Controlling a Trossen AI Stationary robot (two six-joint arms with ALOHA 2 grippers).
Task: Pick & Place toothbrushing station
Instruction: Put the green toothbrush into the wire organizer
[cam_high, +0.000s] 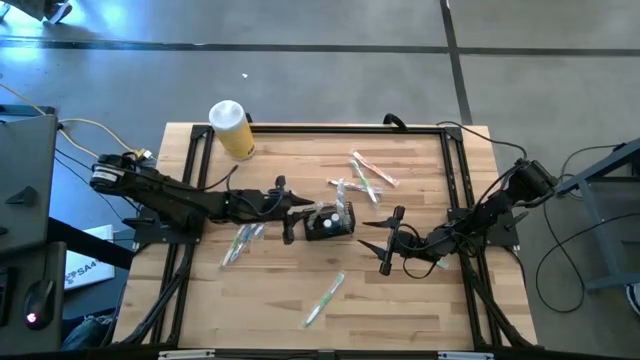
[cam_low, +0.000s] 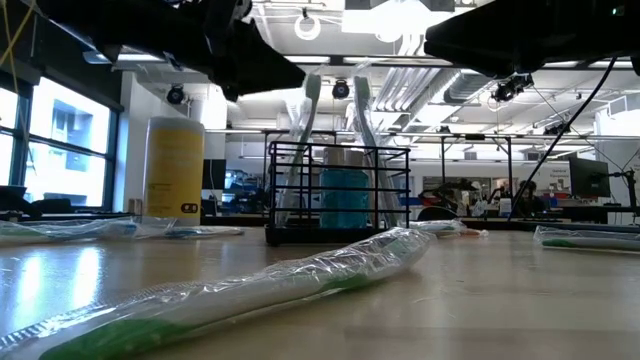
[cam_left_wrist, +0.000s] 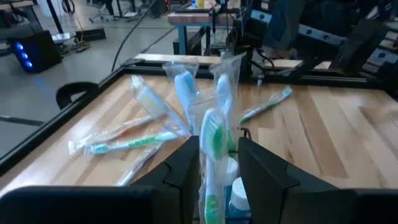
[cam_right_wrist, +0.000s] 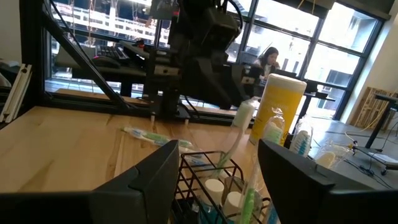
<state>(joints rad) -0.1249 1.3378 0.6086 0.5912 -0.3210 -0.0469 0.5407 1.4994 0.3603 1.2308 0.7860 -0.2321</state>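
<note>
Caddy: the toothbrushing station (cam_high: 328, 222), a black wire-grid box, stands upright near the centre of the high view on the wooden bench (cam_high: 420, 310); wrapped toothbrushes and a blue bottle stick up from it (clearest in the low view).
Left gripper (cam_high: 296, 214): at the caddy's left side in the high view; in the left wrist view its fingers (cam_left_wrist: 186, 163) stand parted either side of a wrapped green-headed toothbrush (cam_left_wrist: 213, 140) that stands in the caddy, with a gap showing, so the grasp looks released.
Right gripper (cam_high: 391, 240): just right of the caddy in the high view, apart from it; its fingers are spread wide with nothing between them.
Yellow cylinder (cam_high: 232, 129): white lid, at the upper left corner of the bench, well apart from the caddy.
Loose wrapped toothbrushes: a cluster (cam_high: 362, 175) above and right of the caddy; a pair (cam_high: 243, 240) to its lower left; one green brush (cam_high: 324, 298) alone toward the lower middle (large in the low view's foreground).
Background: a person (cam_right_wrist: 268, 59) sits beyond the bench in the right wrist view.
</note>
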